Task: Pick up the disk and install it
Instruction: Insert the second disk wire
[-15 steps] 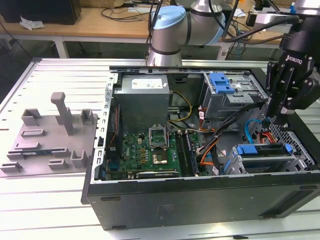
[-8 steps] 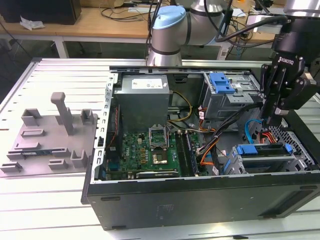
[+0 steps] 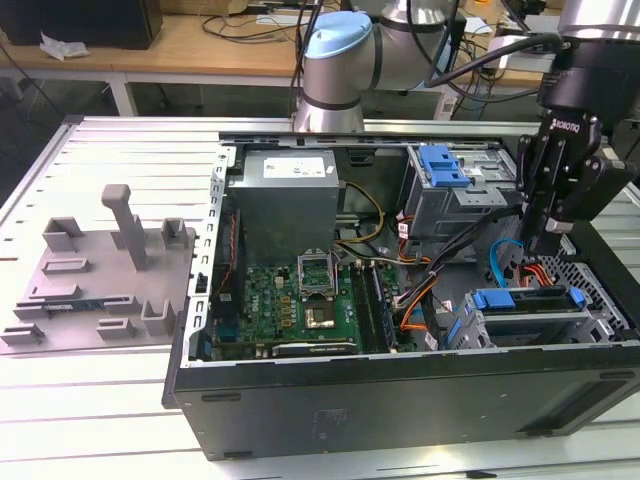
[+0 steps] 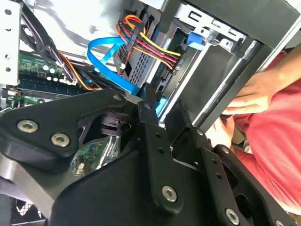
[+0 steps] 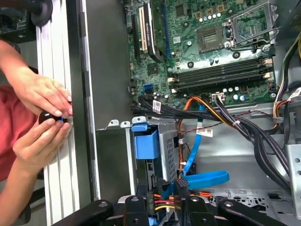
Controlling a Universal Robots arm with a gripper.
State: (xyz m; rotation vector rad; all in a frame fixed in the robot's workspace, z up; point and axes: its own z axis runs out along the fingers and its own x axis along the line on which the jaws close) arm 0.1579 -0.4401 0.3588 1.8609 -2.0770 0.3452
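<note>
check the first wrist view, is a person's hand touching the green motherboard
No, both hands sit outside the dark metal computer case wall, pinching a small black object, well apart from the green motherboard.

A pale grey ribbed metal surface (image 3: pixel 120 150) fills the lower and left part of the exterior view, while along the top of the frame stands a wooden bench (image 3: pixel 190 45) strewn with cables (image 3: pixel 270 20), a crumpled white scrap (image 3: pixel 60 46) at upper left.

In the first wrist view, the hand (image 5: pixel 162 207) comes in at nine o'clock, fingertips on a small black object.
</note>
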